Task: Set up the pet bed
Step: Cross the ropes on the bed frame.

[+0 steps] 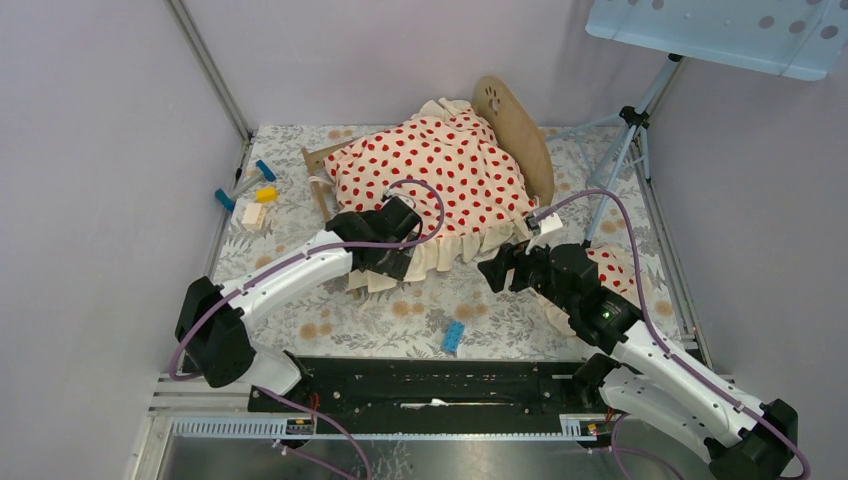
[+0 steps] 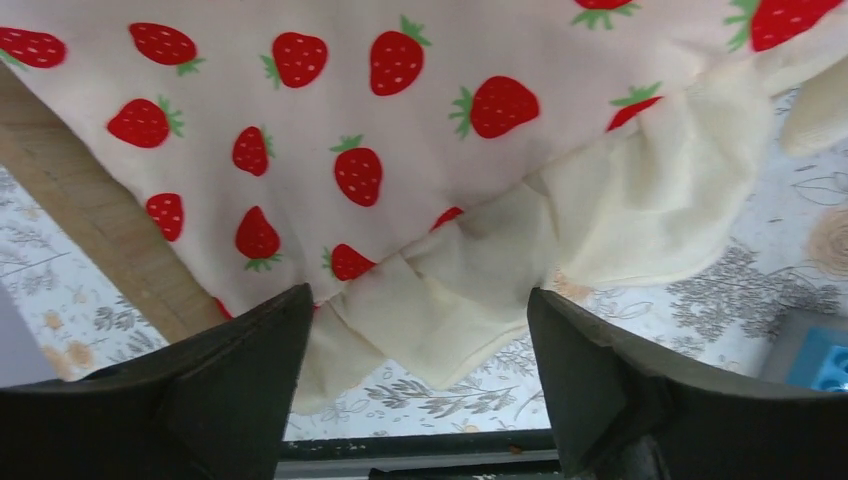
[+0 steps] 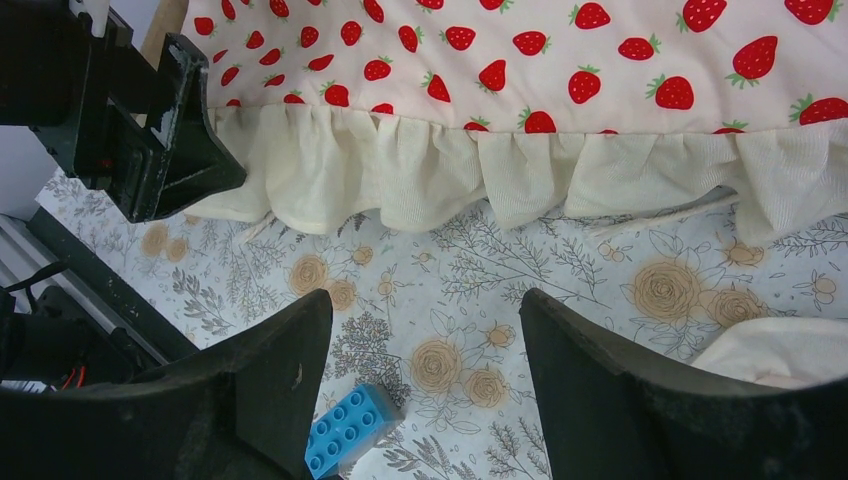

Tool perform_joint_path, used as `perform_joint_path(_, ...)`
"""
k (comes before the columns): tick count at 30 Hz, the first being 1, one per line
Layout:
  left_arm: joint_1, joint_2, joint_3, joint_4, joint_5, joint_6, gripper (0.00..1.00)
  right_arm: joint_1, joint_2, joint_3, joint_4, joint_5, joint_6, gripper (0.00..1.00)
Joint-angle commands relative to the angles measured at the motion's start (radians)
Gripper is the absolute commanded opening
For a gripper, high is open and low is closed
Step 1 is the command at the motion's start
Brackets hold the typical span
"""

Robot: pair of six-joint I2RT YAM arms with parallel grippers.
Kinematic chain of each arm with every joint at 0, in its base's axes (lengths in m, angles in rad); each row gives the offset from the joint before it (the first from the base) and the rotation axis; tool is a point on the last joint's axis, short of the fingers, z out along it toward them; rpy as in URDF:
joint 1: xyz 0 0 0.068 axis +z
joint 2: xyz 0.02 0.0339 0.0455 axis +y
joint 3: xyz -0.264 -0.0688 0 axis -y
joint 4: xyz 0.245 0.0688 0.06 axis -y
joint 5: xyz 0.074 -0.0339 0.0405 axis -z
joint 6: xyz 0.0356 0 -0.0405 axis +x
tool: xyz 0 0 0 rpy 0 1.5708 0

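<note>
pet bed (image 1: 523, 135) at rear centre of floral-covered table (image 1: 400, 318): light-wood frame, rounded end board showing at right, paw print on it. rest mostly under cream strawberry-print ruffled blanket (image 1: 440, 165).
left gripper (image 2: 418, 305): jaws wide, blanket's near ruffle corner between fingers, not pinched.
right gripper (image 3: 425, 305): jaws wide apart, nothing held, over table near ruffle, blue brick (image 3: 345, 432) beside finger.

1. Top external camera: above and behind the arm bases, looking down over the whole desk (image 1: 400, 320).
2. Left wrist camera: faces out between its fingers (image 2: 230, 390), very near the ruffle of the strawberry blanket (image 2: 400, 130).
3. Right wrist camera: low over the desk, farther back, sharing that ruffle and the blue brick (image 3: 345, 430).
</note>
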Motion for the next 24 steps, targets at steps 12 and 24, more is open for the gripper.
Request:
perform_joint_path(12, -0.004, 0.040, 0.061, -0.026, -0.073, 0.029, 0.31, -0.002, -0.057, -0.050, 0.036, 0.043, 0.021, 0.77)
perform_joint_path(24, -0.004, 0.099, 0.248, -0.041, 0.080, 0.071, 0.17, -0.002, -0.099, -0.109, 0.105, -0.034, 0.007, 0.76)
